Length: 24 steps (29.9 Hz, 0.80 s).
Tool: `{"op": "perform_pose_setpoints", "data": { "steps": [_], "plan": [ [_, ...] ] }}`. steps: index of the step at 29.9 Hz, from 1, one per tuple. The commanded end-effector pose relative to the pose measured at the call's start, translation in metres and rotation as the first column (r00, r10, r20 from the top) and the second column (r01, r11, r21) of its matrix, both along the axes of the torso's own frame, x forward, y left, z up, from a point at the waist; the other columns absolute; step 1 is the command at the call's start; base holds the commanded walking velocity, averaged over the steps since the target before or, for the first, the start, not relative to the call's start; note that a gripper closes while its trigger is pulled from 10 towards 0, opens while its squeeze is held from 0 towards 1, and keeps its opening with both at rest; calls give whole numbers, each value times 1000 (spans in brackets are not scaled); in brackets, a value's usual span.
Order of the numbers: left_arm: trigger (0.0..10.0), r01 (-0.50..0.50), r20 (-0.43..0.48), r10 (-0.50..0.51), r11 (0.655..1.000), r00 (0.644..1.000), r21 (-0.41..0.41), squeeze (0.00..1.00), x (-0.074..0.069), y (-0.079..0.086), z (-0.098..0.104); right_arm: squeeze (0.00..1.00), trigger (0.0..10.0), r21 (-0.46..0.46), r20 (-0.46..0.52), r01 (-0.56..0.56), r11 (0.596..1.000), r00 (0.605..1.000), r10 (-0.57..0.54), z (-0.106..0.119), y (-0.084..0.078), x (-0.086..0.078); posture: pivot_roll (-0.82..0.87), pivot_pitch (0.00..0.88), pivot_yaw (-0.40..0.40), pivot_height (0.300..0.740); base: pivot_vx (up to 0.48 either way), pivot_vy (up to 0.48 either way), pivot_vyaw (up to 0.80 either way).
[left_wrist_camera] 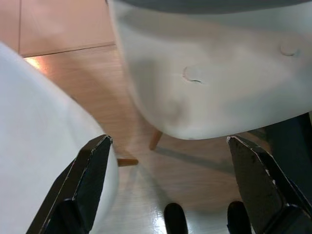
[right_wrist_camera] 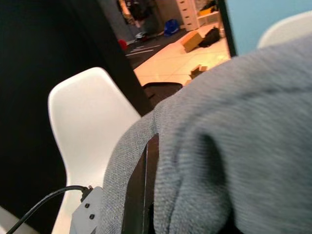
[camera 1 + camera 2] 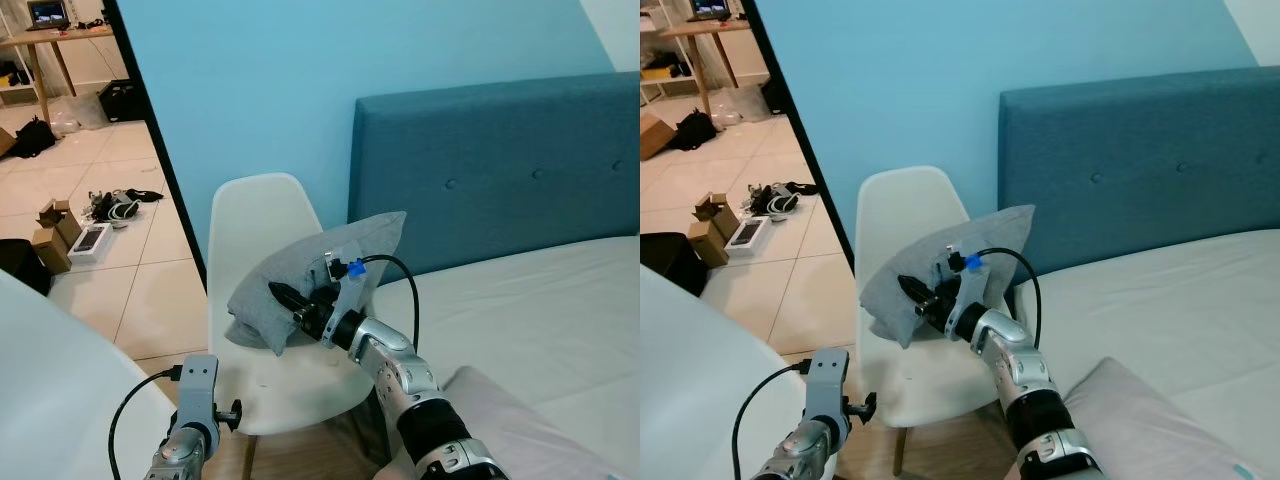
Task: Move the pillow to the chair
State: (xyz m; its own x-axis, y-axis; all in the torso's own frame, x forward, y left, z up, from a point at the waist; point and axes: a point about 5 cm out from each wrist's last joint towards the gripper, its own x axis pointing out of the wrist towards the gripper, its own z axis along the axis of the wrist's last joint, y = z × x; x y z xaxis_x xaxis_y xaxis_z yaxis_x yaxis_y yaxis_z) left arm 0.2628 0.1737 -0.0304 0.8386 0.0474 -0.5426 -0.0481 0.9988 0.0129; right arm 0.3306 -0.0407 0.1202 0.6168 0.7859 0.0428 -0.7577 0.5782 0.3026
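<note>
Grey pillow (image 3: 300,275) looks like coarse woven cloth, matt. The white chair (image 3: 262,215) is smooth moulded plastic. Blue headboard (image 3: 500,170) is tufted fabric, and the floor tiles (image 3: 110,190) are glossy.

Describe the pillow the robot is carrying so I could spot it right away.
Start at the teal headboard and look left to the white chair beside it. The grey pillow hangs over its seat, pinched by the right gripper; the pale pillow lies on the bed.

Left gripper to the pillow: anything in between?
Only bare white chair seat, per left eye view; left gripper open, low at its front; right gripper holds the pillow.
</note>
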Motion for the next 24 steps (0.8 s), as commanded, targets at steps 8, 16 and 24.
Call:
{"op": "perform_pose_setpoints", "data": {
  "steps": [8, 16, 24],
  "plan": [
    [10000, 8, 9, -8, 999, 1000, 32, 0, 1, 4, 2, 0, 10000, 7, 96, -63, 998, 993, 62, 18, 15, 1, -130, 0, 54, 716, 232, 0, 0],
    [10000, 7, 26, -7, 1000, 1000, -6, 0, 4, 0, 4, 0, 10000, -16, 39, 6, 1000, 999, -5, 14, 11, 8, -129, 0, 55, 716, 217, 0, 0],
    [10000, 21, 72, -20, 1000, 997, -13, 0, 11, -4, 11, 0, 10000, 15, -8, 27, 1000, 1000, -27, 11, 5, 10, -128, 0, 55, 686, 0, 0, 0]
  ]
}}
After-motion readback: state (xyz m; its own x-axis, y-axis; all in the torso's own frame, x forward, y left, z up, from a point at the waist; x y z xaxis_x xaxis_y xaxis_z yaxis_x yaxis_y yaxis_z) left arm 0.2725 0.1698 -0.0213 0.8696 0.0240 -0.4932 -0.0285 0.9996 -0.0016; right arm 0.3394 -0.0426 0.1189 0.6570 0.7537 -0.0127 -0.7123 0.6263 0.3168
